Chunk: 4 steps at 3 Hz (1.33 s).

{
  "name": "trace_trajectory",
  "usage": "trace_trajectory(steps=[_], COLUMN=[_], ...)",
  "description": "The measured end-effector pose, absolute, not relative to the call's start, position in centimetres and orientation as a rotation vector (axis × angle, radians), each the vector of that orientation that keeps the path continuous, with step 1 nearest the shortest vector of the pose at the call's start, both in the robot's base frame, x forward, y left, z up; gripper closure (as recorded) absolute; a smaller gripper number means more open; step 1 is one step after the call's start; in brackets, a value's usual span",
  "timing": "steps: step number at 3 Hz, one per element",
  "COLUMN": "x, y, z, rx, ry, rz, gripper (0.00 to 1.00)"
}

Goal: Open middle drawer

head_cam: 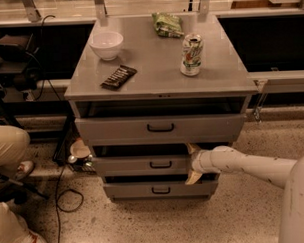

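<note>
The middle drawer (143,165) is the second of three grey fronts on the cabinet, with a small black loop handle (160,164). It stands slightly out, with a dark gap above it. My gripper (192,164) is at the right part of this drawer's front, to the right of the handle. One cream finger (193,148) sits at the drawer's top edge and the other (193,178) at its bottom edge, so the fingers straddle the front. My white arm (248,166) reaches in from the right.
The top drawer (160,127) and bottom drawer (159,189) also stand slightly out. On the cabinet top are a white bowl (106,44), a dark snack bar (118,77), a green can (191,54) and a green bag (167,24). A person's legs (8,148) and cables (64,196) are at left.
</note>
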<state>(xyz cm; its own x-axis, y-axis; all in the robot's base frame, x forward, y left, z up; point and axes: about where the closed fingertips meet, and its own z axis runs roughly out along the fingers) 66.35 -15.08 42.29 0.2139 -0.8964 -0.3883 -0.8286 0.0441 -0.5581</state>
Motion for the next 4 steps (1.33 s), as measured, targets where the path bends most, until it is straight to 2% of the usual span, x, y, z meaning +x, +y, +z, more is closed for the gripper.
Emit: trace_trajectory(steps=[3,4], x=[67.4,67.4], y=[-18.0,-18.0], z=[40.1,40.7], rx=[-1.74,-1.74], ry=[1.735,1.735], rz=[-0.107,-0.107], gripper=[0.7,0.99])
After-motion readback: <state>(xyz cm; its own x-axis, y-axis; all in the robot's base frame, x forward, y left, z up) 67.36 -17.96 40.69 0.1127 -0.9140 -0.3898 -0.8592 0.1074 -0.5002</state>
